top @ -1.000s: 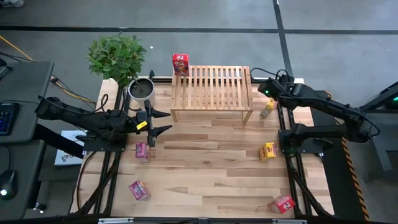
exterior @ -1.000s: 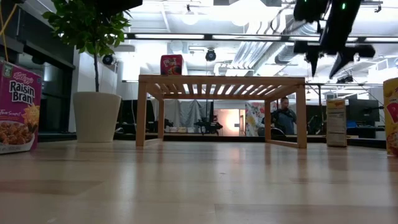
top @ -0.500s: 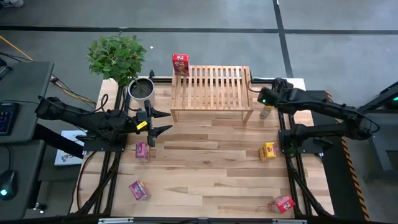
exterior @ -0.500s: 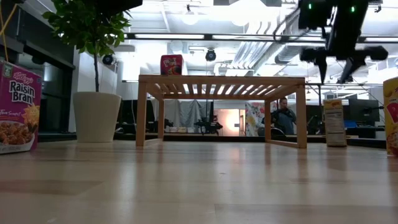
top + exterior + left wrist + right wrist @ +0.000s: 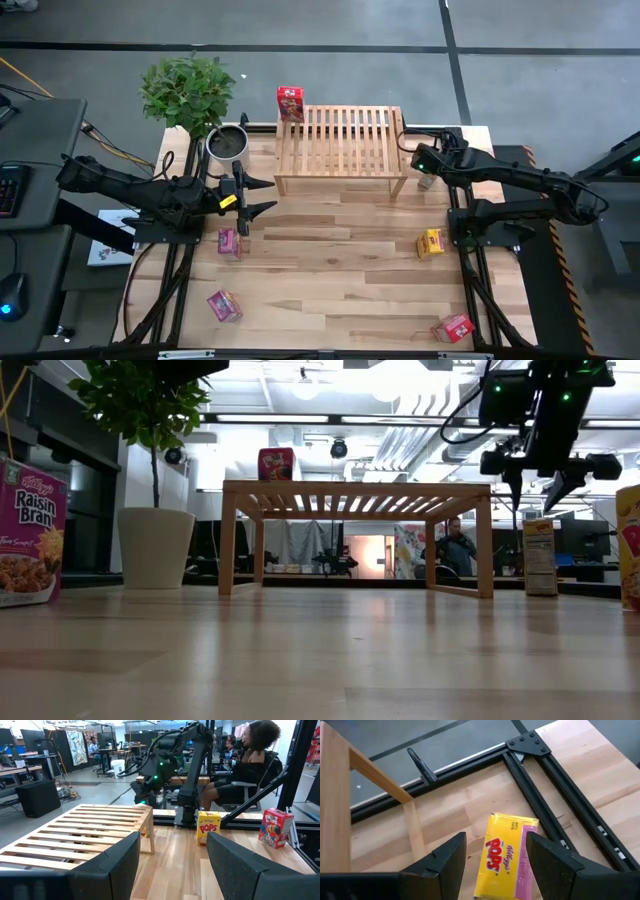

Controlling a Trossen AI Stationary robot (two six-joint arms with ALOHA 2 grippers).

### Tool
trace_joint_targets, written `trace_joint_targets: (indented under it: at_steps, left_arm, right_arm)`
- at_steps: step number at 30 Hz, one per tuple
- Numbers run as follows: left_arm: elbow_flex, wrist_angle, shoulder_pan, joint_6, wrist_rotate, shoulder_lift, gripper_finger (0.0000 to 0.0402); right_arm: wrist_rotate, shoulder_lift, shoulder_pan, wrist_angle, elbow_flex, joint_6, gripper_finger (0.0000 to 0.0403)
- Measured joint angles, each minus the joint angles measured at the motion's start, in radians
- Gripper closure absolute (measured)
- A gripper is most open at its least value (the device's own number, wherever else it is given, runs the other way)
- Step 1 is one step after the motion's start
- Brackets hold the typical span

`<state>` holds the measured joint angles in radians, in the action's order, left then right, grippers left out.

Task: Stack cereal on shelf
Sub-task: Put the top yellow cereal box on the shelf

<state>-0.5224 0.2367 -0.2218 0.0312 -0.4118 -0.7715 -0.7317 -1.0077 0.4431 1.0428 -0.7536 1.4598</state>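
The right gripper (image 5: 492, 857), jaws apart, hangs directly over the yellow box (image 5: 506, 854), seemingly upright beside the shelf (image 5: 340, 140).

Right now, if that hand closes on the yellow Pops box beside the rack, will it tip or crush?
The yellow Pops box stands upright and narrow, so a nudge would probably topple it. It looks like thin cardboard, likely light and dentable. The right hand, open above it, straddles it.
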Motion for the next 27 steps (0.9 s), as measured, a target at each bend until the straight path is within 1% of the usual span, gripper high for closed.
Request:
trace_joint_targets:
  at_steps: [3,10,15,21,27]
  left_arm:
    - [0.0,0.0,0.0,-0.004,0.0,0.0,0.0183]
    - [0.0,0.0,0.0,-0.004,0.0,0.0,0.0183]
    - [0.0,0.0,0.0,-0.003,0.0,0.0,0.0183]
    - [0.0,0.0,0.0,-0.002,0.0,0.0,0.0183]
    - [0.0,0.0,0.0,-0.001,0.0,0.0,0.0183]
  right_arm:
    - [-0.016,0.0,0.0,-0.003,0.0,-0.001,0.0201]
    - [-0.027,0.0,0.0,-0.006,0.001,0.032,0.0168]
    - [-0.038,-0.001,-0.001,-0.047,0.001,0.041,0.0166]
    - [-0.044,-0.011,-0.001,-0.038,0.001,0.074,0.0166]
    - [-0.069,-0.078,-0.011,-0.032,0.001,0.167,0.0166]
